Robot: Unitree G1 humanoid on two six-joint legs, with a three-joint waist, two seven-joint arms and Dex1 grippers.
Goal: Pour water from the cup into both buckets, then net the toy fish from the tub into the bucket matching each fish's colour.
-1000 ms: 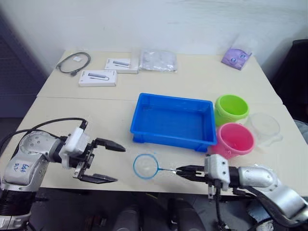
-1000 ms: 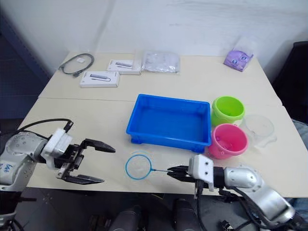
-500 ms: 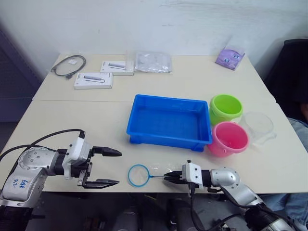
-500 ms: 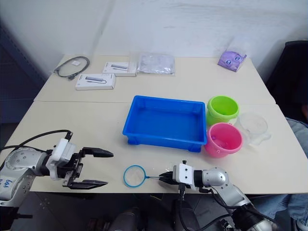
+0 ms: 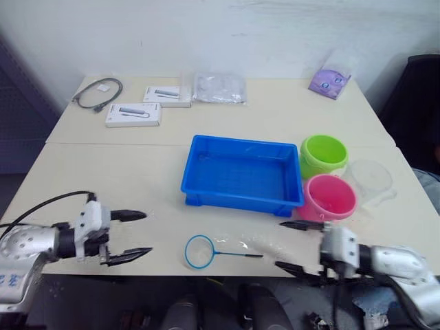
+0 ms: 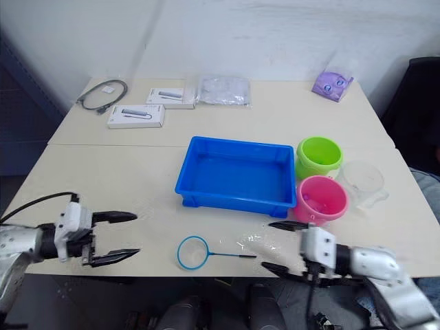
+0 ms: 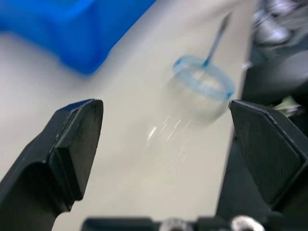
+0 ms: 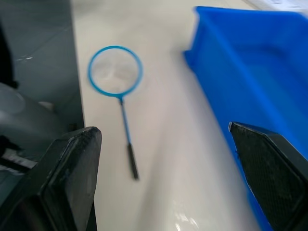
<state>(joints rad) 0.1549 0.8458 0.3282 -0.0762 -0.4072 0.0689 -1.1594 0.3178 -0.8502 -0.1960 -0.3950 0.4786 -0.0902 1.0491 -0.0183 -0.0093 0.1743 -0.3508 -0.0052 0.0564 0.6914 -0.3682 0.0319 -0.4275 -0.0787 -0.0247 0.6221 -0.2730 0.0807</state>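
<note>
While both grippers hang spread wide and empty at the table's front edge, the net [image 5: 206,251] lies flat between them, just in front of the blue tub [image 5: 242,174]. Its long axis runs left-right: hoop toward the left gripper [image 5: 129,236], handle tip toward the right gripper [image 5: 297,245], touching neither.

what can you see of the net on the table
The net is a small round blue-rimmed hoop with pale see-through mesh on a thin straight handle, blue by the hoop and dark at its end. It lies flat on the table near the front edge, in front of the blue tub, with no gripper touching it.
</note>
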